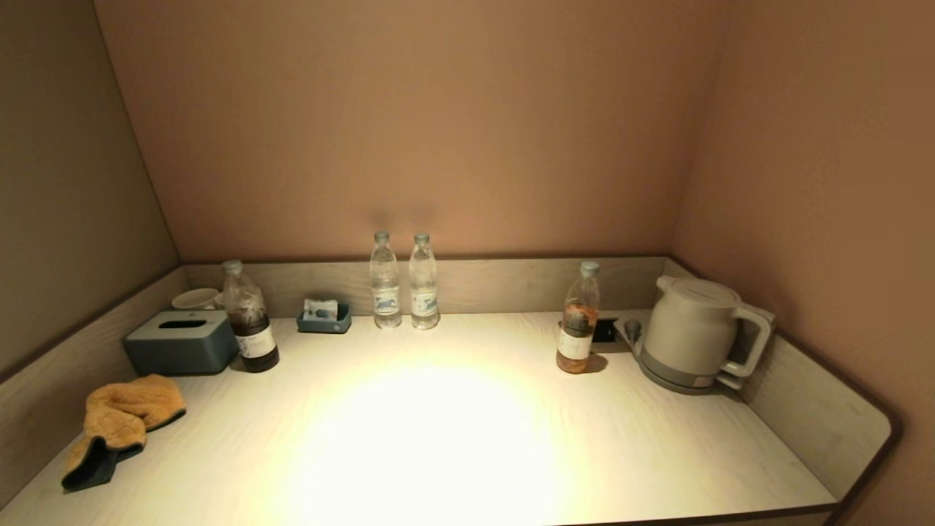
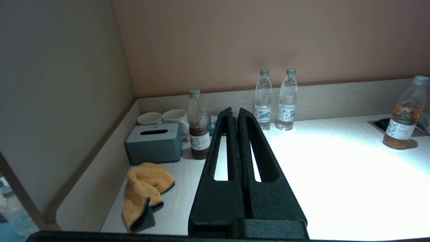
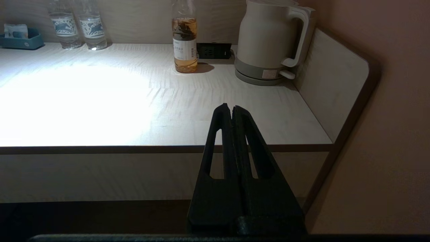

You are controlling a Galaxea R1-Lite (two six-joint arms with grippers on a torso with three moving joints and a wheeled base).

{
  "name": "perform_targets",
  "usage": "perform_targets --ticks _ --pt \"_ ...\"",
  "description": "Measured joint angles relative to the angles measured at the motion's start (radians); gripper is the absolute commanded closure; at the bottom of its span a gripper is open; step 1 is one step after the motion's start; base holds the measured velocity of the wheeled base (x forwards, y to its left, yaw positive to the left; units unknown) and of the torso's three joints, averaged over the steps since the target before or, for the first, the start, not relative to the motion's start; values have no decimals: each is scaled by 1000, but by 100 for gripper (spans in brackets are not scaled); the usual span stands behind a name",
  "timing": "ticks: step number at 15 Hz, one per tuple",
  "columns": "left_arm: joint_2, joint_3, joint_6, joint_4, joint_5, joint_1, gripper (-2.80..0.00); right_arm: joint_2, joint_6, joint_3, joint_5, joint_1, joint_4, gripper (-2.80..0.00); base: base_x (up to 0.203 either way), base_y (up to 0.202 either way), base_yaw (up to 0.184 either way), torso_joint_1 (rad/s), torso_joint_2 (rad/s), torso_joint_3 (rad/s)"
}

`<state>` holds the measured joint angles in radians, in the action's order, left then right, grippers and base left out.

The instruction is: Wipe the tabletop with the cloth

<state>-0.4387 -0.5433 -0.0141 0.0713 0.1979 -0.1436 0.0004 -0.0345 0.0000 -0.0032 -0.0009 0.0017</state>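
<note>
Cloth (image 1: 120, 424) lies crumpled at the near left end of the tabletop (image 1: 467, 438), orange pile up with its dark teal edge showing, just in front of the tissue box (image 1: 180, 342) and close to the left rim. Nothing touches it yet.

Seen from its own wrist camera, the left gripper (image 2: 235, 112) hangs above the tabletop with its fingers (image 2: 225, 134) pressed together and empty. The cloth (image 2: 144, 191) sits down and off to the left of those fingers, well short of the fingertips. The dark bottle (image 2: 199, 127) stands just beyond it, beside the box, with two cups (image 2: 161, 118) behind.

The step in hand looks like the reach for the cloth. To do it well, the fingers need to part before they come down, then descend over the thick folded middle of the cloth rather than its thin teal edge, so the pinch gathers enough fabric to hold during wiping. Coming in from the open tabletop side would keep the fingers clear of the box and dark bottle.

The right gripper (image 3: 232, 109) is parked higher than the front edge of the tabletop, fingers pressed together, holding nothing, with the kettle (image 3: 268, 40) and tea bottle (image 3: 184, 40) far beyond it.
</note>
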Motion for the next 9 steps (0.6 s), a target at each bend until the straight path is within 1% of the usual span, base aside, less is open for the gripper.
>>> perform_targets --ticks 5,7,8,9 --pt "59 -37 0 -14 -25 0 0 0 0 0 0 1 0 0 0 0 0 0 0 0" --pt "74 -35 -4 -22 -69 6 0 0 0 0 0 1 0 0 0 0 0 0 0 0" --pt "81 -31 -5 -36 -104 21 0 0 0 0 0 1 0 0 0 0 0 0 0 0" --pt "87 -30 -5 -41 -121 30 0 0 0 0 0 1 0 0 0 0 0 0 0 0"
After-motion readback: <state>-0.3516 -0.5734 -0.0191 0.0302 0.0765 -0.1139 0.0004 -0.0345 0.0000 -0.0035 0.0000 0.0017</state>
